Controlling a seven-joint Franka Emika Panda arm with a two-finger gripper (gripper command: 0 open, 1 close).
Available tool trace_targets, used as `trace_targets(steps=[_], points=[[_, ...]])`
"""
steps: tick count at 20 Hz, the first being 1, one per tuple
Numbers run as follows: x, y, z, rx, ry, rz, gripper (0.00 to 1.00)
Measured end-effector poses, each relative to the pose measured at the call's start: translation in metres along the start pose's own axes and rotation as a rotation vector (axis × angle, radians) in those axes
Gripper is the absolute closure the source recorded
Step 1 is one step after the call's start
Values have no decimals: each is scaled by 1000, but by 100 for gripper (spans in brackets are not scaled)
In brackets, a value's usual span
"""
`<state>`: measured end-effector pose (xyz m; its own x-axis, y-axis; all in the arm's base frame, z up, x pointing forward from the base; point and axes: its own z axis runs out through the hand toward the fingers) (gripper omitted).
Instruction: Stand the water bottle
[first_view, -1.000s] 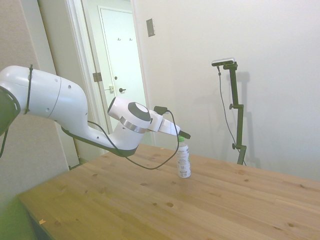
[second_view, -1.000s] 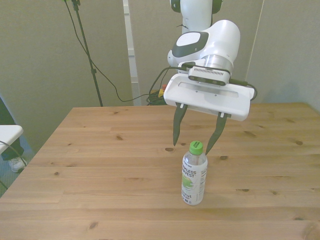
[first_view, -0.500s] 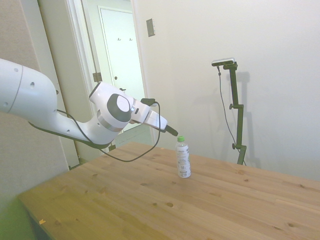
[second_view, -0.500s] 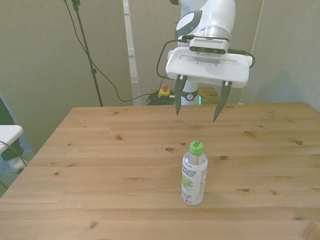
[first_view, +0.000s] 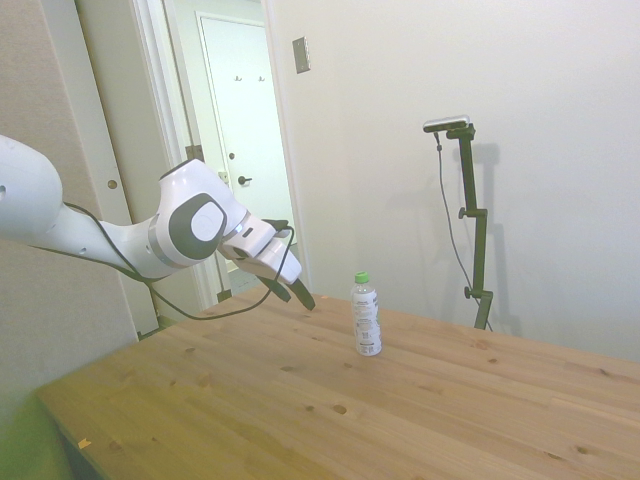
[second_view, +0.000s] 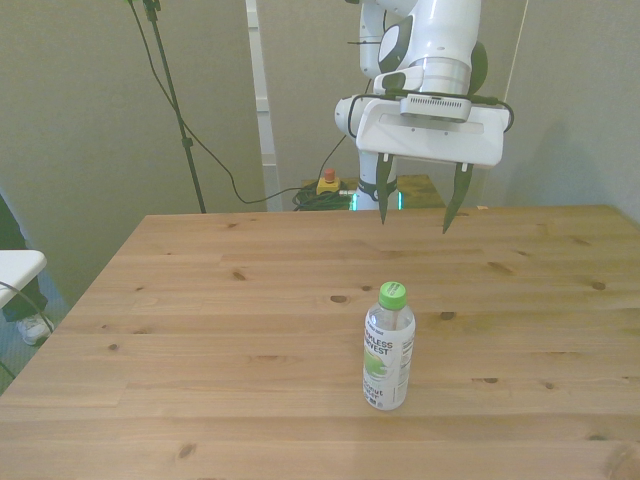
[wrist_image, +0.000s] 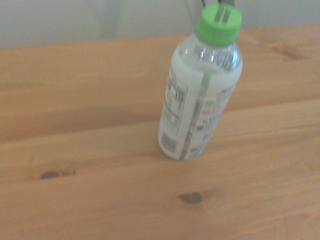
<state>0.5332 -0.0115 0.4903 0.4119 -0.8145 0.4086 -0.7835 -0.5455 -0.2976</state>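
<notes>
One water bottle (second_view: 388, 347) — just the one — stands upright on the table (second_view: 200, 330), green cap up. My gripper (second_view: 414, 208) hangs well apart from it, fingers spread, holding nothing. It looks light, smooth and tippy — I'd pinch it mid-body, across the label.

- The place looked like a plain indoor test room or lab, not a home.
- A white robot arm (first_view: 120, 235) stood over a bare wooden table (first_view: 330, 400).
- Undecorated pale walls (first_view: 450, 80) filled the side view's upper right.
- A white door (first_view: 238, 140) showed at upper left.
- Cables (second_view: 200, 150) hung at the front view's upper left.
</notes>
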Motion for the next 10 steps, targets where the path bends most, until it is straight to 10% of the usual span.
trace_targets(steps=[10], points=[[-28, 18, 52, -108, -137, -24, 0]])
